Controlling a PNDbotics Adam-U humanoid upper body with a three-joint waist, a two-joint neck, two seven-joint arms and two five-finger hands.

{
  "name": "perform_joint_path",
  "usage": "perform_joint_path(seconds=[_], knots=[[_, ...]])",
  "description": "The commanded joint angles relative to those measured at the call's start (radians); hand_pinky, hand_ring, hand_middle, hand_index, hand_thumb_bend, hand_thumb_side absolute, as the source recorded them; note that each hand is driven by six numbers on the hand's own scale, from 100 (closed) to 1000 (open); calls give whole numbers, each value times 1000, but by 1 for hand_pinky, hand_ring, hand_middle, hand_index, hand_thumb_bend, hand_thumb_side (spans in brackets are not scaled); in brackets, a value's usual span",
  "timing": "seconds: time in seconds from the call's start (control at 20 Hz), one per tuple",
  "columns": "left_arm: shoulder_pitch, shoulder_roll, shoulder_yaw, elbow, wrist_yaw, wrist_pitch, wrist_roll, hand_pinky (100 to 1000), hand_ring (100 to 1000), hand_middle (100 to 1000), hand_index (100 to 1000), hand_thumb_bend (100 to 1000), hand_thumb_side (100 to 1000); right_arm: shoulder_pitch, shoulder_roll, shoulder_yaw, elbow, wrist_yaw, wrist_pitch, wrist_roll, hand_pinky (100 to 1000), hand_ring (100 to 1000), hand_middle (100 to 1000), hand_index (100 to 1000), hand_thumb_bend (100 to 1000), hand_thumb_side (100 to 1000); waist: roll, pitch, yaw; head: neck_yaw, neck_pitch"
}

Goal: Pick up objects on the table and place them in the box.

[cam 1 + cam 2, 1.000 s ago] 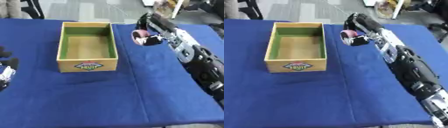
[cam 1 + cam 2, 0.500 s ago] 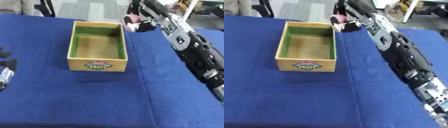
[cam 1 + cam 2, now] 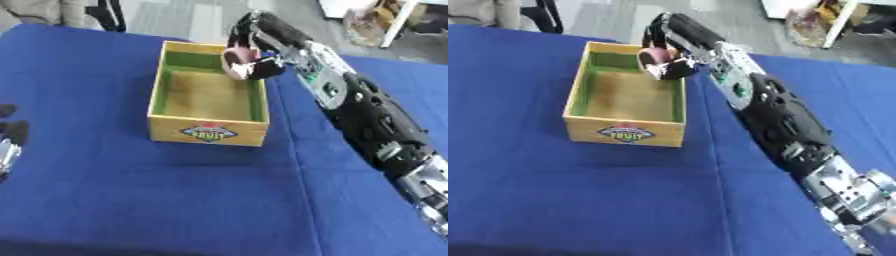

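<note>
— What lay nearest, and how many things were there in all?

— Nearest was the blue-covered table (image 3: 175,200), one table filling almost the whole view. At its left edge the robot's left hand (image 3: 7,145) showed only in part, raised above the table and idle; I could not tell how its fingers stood. Counting on from there: one box, one small object, two hands.

— And the box?

— One wooden box (image 3: 208,131), open-topped, green along the inside of its walls, with a label on its near face reading "FRUIT". It stood on the cloth a little left of the middle. Nothing could be seen lying inside it.

— Where was the object?

— One pinkish round object (image 3: 236,61), clamped in the right hand (image 3: 255,64), whose fingers were curled round it. It hung over the far right corner of the box, above the rim and not touching the floor of the box. The right arm came in from the lower right and stretched up across the cloth to that corner.

— Anything farther off?

— Grey floor beyond the table's far edge, with things too blurred to name.
</note>
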Motion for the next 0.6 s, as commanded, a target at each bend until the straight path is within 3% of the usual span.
perform_joint_path(seconds=[0.05, 0.35, 0.6], knots=[[-14, 14, -2, -25, 5, -1, -4, 633, 733, 538, 707, 403, 115, -25, 1, 1, 25, 40, -8, 6, 396, 613, 556, 718, 100, 240, 10, -12, 2, -4, -11], [-10, 13, -1, -24, 4, -1, -4, 633, 733, 538, 707, 405, 116, -15, 14, 9, 43, 89, -11, 55, 568, 774, 715, 817, 100, 319, 13, -14, -12, -1, -8], [0, 13, 3, -20, 2, -1, -1, 633, 733, 538, 707, 406, 118, 0, -3, 5, -12, 41, -12, 76, 576, 781, 712, 820, 100, 296, 17, -21, -39, 9, -2]])
